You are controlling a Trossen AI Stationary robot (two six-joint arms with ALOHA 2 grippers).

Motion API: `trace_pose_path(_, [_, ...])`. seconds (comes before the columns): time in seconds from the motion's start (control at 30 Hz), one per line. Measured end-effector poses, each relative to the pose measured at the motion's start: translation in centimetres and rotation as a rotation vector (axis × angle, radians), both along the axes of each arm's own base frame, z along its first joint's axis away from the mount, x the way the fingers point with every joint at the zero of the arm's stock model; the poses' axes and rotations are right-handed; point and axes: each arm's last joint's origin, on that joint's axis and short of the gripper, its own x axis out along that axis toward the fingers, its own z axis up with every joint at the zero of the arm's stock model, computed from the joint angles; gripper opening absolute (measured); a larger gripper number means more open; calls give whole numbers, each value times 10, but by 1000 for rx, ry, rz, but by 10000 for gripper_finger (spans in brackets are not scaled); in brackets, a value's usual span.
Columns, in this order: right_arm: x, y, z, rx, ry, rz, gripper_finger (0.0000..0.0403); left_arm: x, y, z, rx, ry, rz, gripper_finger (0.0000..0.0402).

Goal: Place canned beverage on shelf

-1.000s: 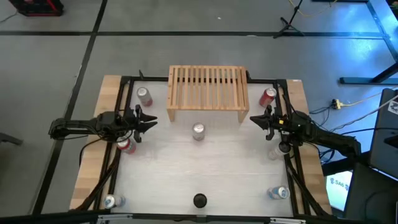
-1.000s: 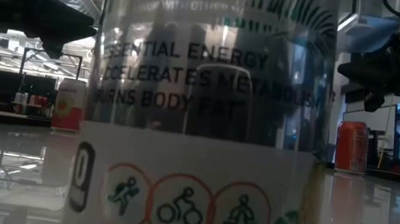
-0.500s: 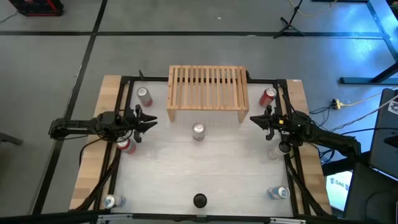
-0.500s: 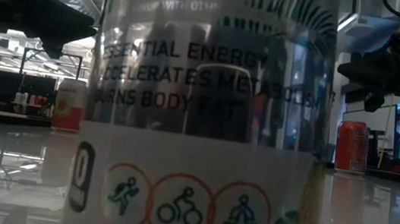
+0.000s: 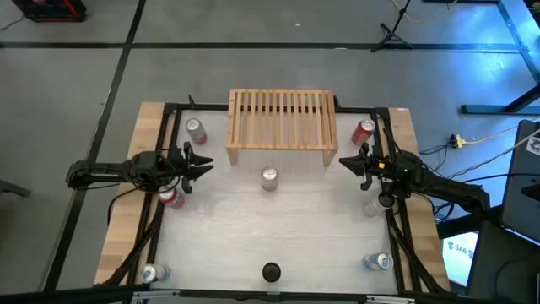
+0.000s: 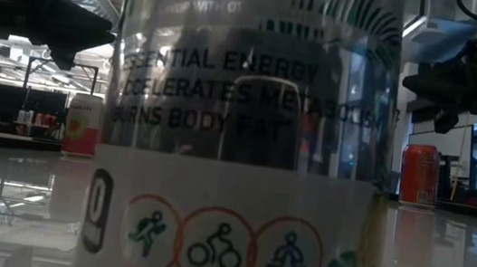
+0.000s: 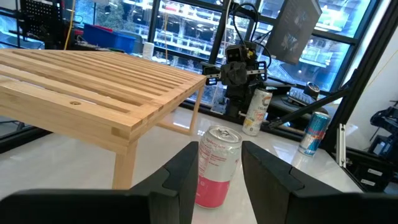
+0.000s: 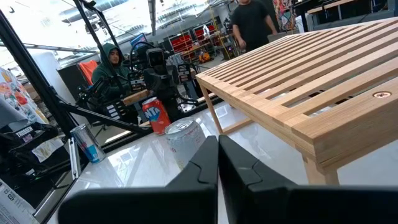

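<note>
a glossy white tabletop [image 5: 278, 228] on grey floor fills the high view, with a workshop room beyond it in the wrist views, where two people [image 8: 112, 68] stand in the background. the shelf [image 5: 282, 125], a low light-wood rack with a slatted top, sits at the far middle of the tabletop with nothing on it. the left pincer [image 5: 202, 164] hovers at the left side with its fingers spread apart, empty, framing the middle can in its wrist view. the right pincer [image 5: 346, 164] hovers at the right side, fingers pressed together, empty. a pink-and-silver can [image 5: 269, 178] stands upright just in front of the shelf, between the two pincers. other cans stand around: one [image 5: 196, 131] left of the shelf, a red one [image 5: 364, 130] right of it, one [image 5: 171, 196] beneath the left arm, and blue ones near the front corners [image 5: 379, 263].
</note>
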Motion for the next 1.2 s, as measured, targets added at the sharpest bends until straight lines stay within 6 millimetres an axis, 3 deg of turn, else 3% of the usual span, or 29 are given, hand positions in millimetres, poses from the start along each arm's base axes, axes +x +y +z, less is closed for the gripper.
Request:
trace_pose_path(0.33, [0, -1, 0, -34, 1, -37, 3, -5, 2, 25, -71, -283, 63, 117])
trace_pose_path(0.47, [0, -1, 1, -28, -6, -30, 3, -14, 2, 45, -157, -535, 43, 117])
trace_pose_path(0.67, [0, -1, 2, 165, -46, -27, 3, -27, 4, 63, -192, -736, 85, 117])
trace_pose_path(0.93, [-1, -3, 2, 223, -70, -112, 3, -11, 4, 114, -121, -477, 107, 117])
trace_pose_path(1.1, [-1, -3, 6, 221, -80, -83, 3, 24, 4, 149, -86, -310, 98, 117])
trace_pose_path(1.2, [-1, -2, 7, 219, -86, -67, 3, 56, 4, 167, -87, -242, 91, 117])
